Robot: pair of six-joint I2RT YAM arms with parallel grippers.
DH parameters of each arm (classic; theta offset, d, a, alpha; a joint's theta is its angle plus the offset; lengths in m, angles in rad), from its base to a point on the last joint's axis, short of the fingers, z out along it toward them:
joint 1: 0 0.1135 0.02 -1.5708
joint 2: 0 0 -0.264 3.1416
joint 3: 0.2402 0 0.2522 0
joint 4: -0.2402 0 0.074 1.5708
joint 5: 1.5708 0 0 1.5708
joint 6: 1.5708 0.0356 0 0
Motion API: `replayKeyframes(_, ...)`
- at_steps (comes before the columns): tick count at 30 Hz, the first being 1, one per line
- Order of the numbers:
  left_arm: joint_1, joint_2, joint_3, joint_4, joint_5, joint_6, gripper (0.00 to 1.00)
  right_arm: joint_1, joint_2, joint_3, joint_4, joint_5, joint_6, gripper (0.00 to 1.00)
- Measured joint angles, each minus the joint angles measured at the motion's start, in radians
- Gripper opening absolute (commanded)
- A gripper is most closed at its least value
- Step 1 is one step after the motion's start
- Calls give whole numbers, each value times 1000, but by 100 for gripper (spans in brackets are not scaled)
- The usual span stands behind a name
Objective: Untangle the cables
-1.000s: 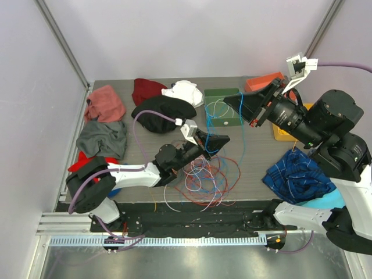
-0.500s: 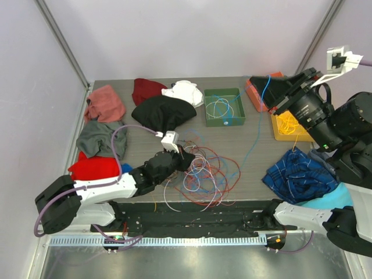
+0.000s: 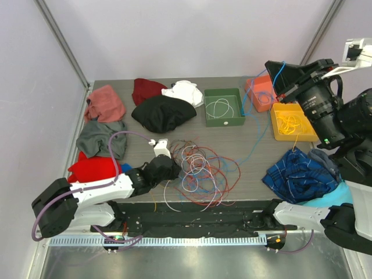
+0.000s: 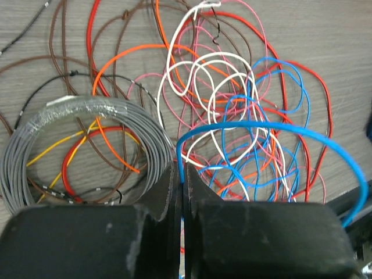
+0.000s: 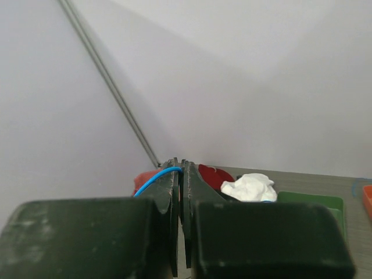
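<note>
Table (image 3: 261, 180), green tray (image 3: 224, 122) (white cable (image 3: 219, 107)), left claw (image 4: 179, 171), right claw (image 5: 179, 165) — pinching blue cable (image 4: 273, 127).

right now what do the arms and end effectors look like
Left arm: white links, black joints. Right arm: mostly black, bulky round joints, white lower link. Purple hoses trail from both. Left end effector and right end effector: matte black, two flat tapering fingers, scuffed edges.
</note>
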Motion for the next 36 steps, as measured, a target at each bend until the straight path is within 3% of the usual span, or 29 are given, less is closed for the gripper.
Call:
replayKeyframes(9, 0, -94, -9, -40, 68, 4, 22, 0, 159, 25, 16, 219, -91, 1)
replayKeyframes(13, 0, -160, -42, -46, 93, 3, 48, -3, 280, 88, 18, 258, -109, 1)
replayKeyframes(18, 0, -244, -70, -69, 105, 7, 61, -5, 370, 100, -1, 237, -100, 1)
replayKeyframes(27, 0, -565, -73, -68, 24, 105, 66, -6, 285, 98, -26, 102, -31, 1)
replayKeyframes(36, 0, -594, 47, -104, -140, 235, 66, -6, 173, 85, -83, -72, 8, 1)
